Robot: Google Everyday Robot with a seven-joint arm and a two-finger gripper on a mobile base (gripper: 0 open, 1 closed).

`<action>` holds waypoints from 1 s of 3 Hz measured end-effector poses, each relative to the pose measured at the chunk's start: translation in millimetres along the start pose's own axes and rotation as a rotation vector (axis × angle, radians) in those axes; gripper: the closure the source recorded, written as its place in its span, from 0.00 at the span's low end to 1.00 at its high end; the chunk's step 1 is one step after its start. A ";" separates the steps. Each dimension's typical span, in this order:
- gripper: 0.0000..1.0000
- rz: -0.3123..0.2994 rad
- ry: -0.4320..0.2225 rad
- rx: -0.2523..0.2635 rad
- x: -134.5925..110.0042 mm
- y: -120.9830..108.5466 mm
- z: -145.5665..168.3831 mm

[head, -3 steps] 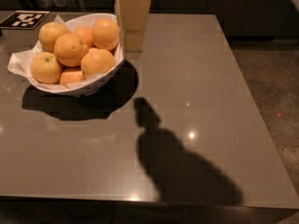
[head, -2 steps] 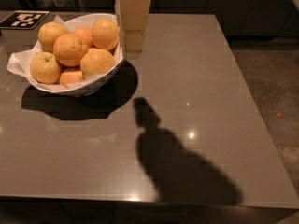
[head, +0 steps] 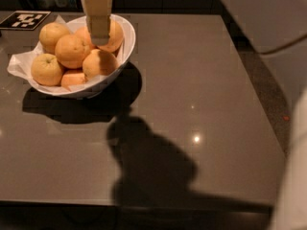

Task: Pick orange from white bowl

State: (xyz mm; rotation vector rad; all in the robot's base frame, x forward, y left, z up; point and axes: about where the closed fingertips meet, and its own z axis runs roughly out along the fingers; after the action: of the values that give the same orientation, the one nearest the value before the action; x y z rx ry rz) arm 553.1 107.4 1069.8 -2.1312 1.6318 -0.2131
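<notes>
The white bowl (head: 125,46) stands at the table's far left, lined with crumpled white paper (head: 17,65) and holding several oranges. One orange (head: 72,51) lies on top in the middle, another (head: 99,63) sits by the near right rim, and another (head: 115,35) is at the far right. My gripper (head: 99,27) hangs down from the top edge, directly over the right part of the bowl. Its tip is well above the far right orange and partly covers it. Nothing shows in its hold.
The dark grey table (head: 192,80) ends at the right, with floor (head: 273,90) beyond. A black-and-white tag (head: 24,19) lies at the far left corner. Pale arm parts fill the top right (head: 268,13) and the right edge (head: 293,176). The arm's shadow falls on the table's near middle.
My gripper has moved left, from beside the bowl's right rim to over the oranges. Pale arm parts have come into view at the right.
</notes>
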 end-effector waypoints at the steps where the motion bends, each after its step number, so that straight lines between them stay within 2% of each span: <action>1: 0.00 -0.035 -0.017 -0.023 -24.6 -20.0 24.0; 2: 0.06 -0.053 -0.030 -0.058 -42.7 -29.6 50.1; 3: 0.18 -0.054 -0.046 -0.097 -54.1 -33.7 72.3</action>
State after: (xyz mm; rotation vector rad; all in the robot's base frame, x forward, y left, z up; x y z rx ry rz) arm 594.6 183.7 1028.0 -2.2373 1.5896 -0.1026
